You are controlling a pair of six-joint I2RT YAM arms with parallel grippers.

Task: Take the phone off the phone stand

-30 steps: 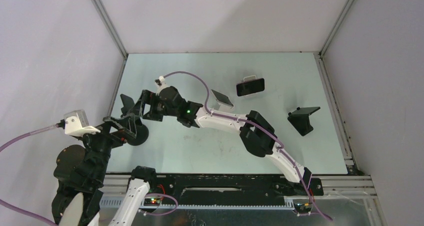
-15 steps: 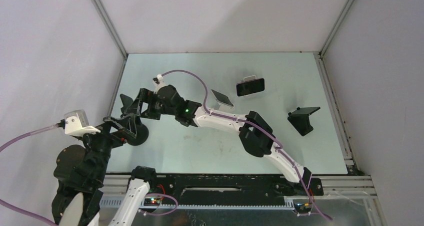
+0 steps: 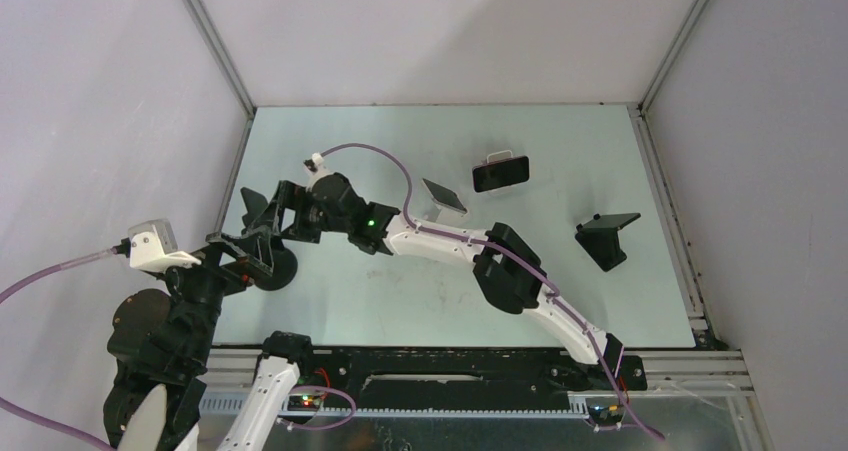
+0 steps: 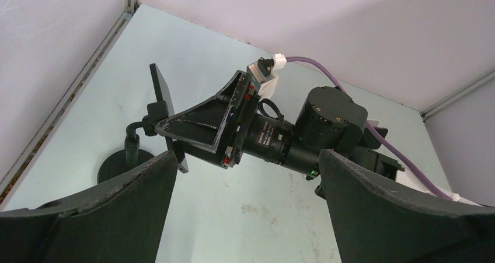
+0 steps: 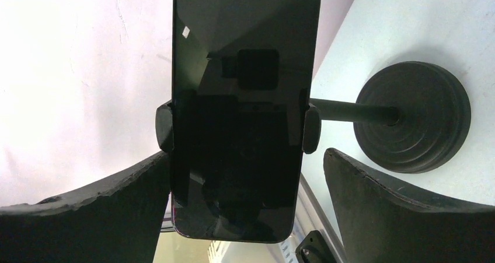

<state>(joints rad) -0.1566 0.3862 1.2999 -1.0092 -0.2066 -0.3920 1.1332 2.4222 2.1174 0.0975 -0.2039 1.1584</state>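
At the lower left of the top view, the left gripper (image 4: 245,175) is hanging with its jaws spread wide and holding nothing; its fingers (image 4: 105,210) are filling the bottom corners of its own camera's frame. Just beyond it, the stand (image 4: 119,161) is sitting on the table (image 3: 400,301) near the left edge, with its round base flat and a thin pole running up to the clamp.

The right arm is reaching from the lower right across to the left side of the table. The right gripper (image 5: 245,155) is facing the phone (image 5: 245,70) with its jaws wide apart, one finger on each side of the phone's lower end. Whether they are touching it is not clear. The phone is sitting in the stand, pinched at mid-length by two side clips, with its dark screen turned toward the right wrist camera.

Farther off, in the upper middle of the top view, a tilted screen (image 3: 443,196) and a second phone (image 3: 500,174) are resting side by side. A black bracket (image 3: 608,239) is standing well apart at the right.
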